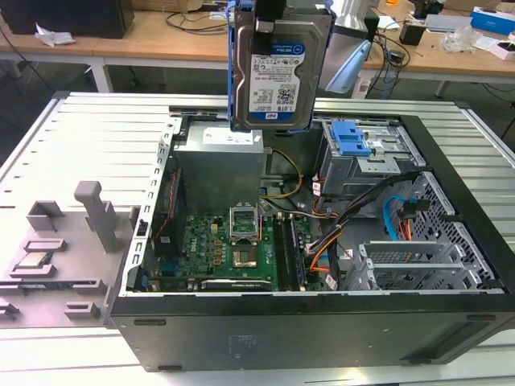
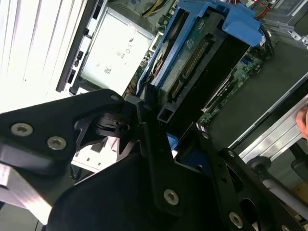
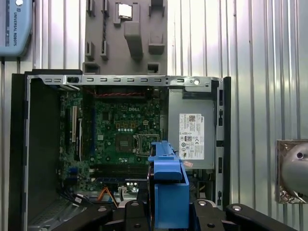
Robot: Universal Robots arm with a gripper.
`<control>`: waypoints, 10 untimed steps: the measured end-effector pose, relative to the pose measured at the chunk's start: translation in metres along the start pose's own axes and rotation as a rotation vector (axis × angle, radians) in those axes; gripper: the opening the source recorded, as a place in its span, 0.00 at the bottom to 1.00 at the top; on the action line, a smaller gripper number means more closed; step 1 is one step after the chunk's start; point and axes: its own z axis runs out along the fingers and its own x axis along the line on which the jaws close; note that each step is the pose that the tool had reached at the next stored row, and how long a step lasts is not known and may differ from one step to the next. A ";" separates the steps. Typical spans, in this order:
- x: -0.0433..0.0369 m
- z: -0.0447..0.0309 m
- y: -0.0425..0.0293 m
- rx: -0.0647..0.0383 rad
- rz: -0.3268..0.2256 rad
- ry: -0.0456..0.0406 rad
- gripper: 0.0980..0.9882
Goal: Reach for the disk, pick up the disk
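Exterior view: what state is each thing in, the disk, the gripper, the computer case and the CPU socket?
disk, held in the air above the case, upright, label facing the camera.
gripper, shut on the disk.
computer case, lying on its side, open.
CPU socket, cover raised.

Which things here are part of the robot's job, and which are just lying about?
Job: the disk, clamped in the gripper, held above the open computer case.
Lying about: CPU chip on the grey tray, blue drive bracket, power supply.
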 end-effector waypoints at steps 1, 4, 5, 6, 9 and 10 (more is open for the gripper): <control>0.0000 0.0018 -0.0002 0.000 0.000 0.0002 0.30; -0.0001 0.0044 -0.0005 0.000 0.000 0.0004 0.30; -0.0001 0.0053 -0.0007 0.000 0.000 0.0005 0.30; -0.0001 0.0057 -0.0008 0.000 0.000 0.0005 0.30; 0.0000 0.0068 -0.0009 0.000 0.000 0.0005 0.30; 0.0000 0.0068 -0.0010 0.000 0.000 0.0008 0.30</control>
